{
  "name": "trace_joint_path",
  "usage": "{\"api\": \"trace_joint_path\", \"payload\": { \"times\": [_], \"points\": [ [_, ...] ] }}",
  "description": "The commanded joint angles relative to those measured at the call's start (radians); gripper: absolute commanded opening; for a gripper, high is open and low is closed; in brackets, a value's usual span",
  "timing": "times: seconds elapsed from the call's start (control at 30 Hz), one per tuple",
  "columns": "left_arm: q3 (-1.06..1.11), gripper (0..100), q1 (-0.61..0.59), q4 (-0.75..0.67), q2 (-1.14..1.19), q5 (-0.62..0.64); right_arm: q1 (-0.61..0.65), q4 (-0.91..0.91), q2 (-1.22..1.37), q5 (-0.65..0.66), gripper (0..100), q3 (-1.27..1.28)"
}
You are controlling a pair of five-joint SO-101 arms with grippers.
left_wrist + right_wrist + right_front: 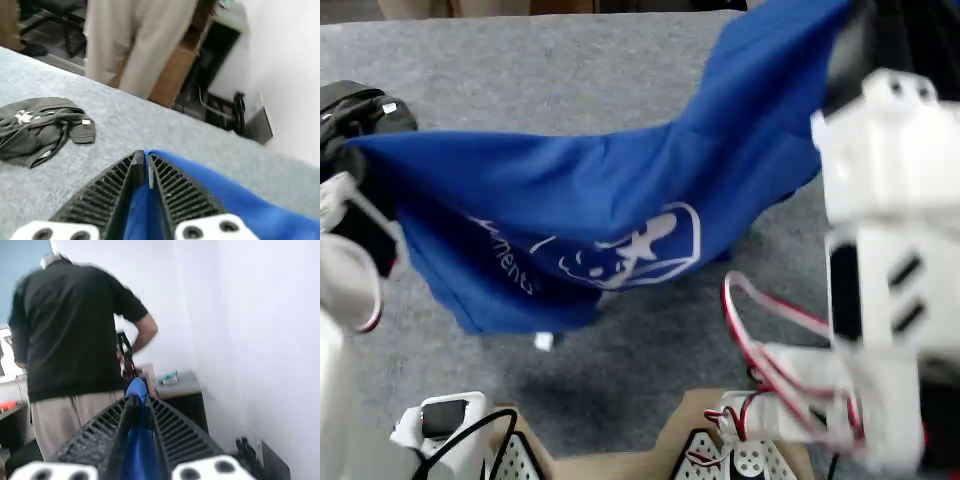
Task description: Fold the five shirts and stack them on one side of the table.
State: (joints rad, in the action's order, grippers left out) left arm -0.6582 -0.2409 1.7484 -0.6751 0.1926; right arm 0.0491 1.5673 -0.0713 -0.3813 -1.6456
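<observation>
A blue shirt [610,200] with a white print hangs stretched between the two arms above the grey table [520,60]. My left gripper [146,160] is shut on one corner of the blue shirt [215,192] at the left of the high view. My right gripper [138,402] is raised high and shut on another edge of the blue shirt [137,440]. The right arm [885,250] stands tall at the right of the high view. A crumpled dark shirt [40,127] lies on the table beyond the left gripper, and it shows as the dark shirt [355,110] at the far left.
The arm bases and red cables [760,350] sit along the table's front edge. A small white tag [544,341] hangs from the lower edge of the blue shirt. A person stands behind the table, away from the shirts.
</observation>
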Motion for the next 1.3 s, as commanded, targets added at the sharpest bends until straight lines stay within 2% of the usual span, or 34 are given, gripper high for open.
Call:
{"api": "trace_joint_path", "payload": {
  "times": [0.0, 0.3, 0.43, 0.5, 0.63, 0.8, 1.03, 1.17, 1.27],
  "points": [
    [-0.015, 2, -0.068, 0.011, -0.048, 0.058, -0.021, -0.031, -0.085, 0.003, 0.5, -0.015],
    [-0.190, 2, -0.081, 0.011, -0.142, 0.057, -0.024, -0.048, -0.229, 0.011, 0.5, -0.010],
    [-0.233, 2, -0.081, 0.011, -0.162, 0.057, -0.065, -0.064, -0.246, 0.011, 0.5, -0.007],
    [-0.213, 2, -0.080, 0.011, -0.153, 0.061, -0.065, -0.075, -0.220, 0.003, 0.5, 0.031],
    [-0.035, 2, -0.077, -0.026, -0.099, 0.063, -0.064, -0.106, -0.128, 0.002, 0.5, 0.206],
    [0.281, 2, -0.078, -0.264, -0.031, 0.064, -0.062, -0.272, 0.042, 0.002, 0.5, 0.452],
    [0.784, 2, -0.074, -0.766, 0.062, 0.064, -0.051, -0.601, 0.343, 0.011, 0.5, 0.682],
    [0.985, 2, -0.078, -1.017, 0.162, 0.058, -0.041, -0.681, 0.526, 0.061, 0.5, 0.700],
    [1.033, 2, -0.078, -1.094, 0.260, 0.058, -0.039, -0.681, 0.624, 0.075, 0.5, 0.687]
  ]
}}
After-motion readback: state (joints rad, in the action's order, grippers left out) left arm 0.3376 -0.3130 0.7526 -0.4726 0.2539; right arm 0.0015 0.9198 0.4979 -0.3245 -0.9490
